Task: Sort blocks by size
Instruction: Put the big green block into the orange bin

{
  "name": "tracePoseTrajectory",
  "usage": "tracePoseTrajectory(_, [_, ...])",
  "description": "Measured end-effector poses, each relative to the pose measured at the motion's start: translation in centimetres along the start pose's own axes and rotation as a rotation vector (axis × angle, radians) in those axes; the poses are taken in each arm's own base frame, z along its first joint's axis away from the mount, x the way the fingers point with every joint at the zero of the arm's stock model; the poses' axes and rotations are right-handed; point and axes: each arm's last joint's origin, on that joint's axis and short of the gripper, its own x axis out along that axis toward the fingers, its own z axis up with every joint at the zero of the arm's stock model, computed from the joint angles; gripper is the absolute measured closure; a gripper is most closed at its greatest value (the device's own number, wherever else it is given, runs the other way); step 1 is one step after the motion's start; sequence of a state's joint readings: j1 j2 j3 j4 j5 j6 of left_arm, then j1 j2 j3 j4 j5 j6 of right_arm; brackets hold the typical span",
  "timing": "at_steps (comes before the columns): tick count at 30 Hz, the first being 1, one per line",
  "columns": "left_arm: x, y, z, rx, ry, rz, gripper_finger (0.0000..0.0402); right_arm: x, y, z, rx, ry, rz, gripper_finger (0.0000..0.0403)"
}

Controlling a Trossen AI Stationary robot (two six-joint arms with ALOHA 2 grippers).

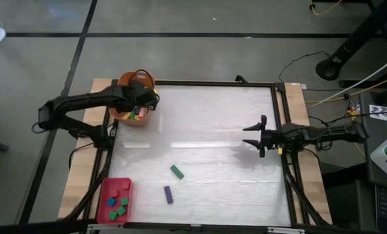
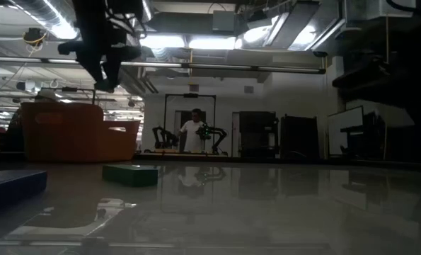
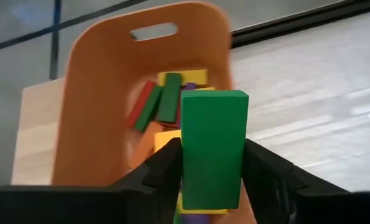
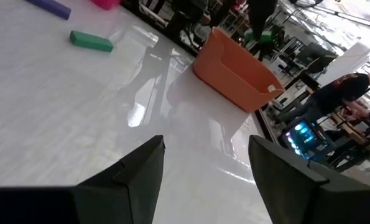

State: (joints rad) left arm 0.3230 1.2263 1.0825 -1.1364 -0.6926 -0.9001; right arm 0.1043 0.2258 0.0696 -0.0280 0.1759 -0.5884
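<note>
The left gripper (image 3: pixel 212 180) holds a green bar (image 3: pixel 213 149) directly above the orange tub (image 1: pixel 133 107), long axis running out from the jaws; the right gripper (image 1: pixel 261 136) idles, jaws apart.

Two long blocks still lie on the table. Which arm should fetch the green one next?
Right, probably. The right gripper hangs open and empty over the table, nearer the green bar; the left gripper is over the orange tub with a green block between its jaws.

The left arm reaches along the table's far-left corner, its left gripper (image 3: pixel 212 177) pointing down with fingers (image 3: pixel 163 168) set either side of a green bar. The right arm waits near the right edge, right gripper (image 1: pixel 257 136) spread open.
</note>
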Motion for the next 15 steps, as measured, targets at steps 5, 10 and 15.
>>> tracePoseTrajectory(5, [1.3, 0.9, 0.4, -0.004, 0.021, 0.057, 0.0227, -0.5, -0.1, -0.1, 0.002, -0.011, -0.01, 0.0172])
tracePoseTrajectory(10, [1.7, 0.8, 1.0, 0.0, -0.001, 0.044, 0.0212, -1.0, -0.2, 0.0, 0.006, -0.029, -0.024, 0.0172])
tracePoseTrajectory(15, [1.4, -0.3, 1.5, -0.035, -0.041, -0.08, 0.0217, -1.5, -0.5, 0.2, 0.002, -0.074, -0.055, 0.0172])
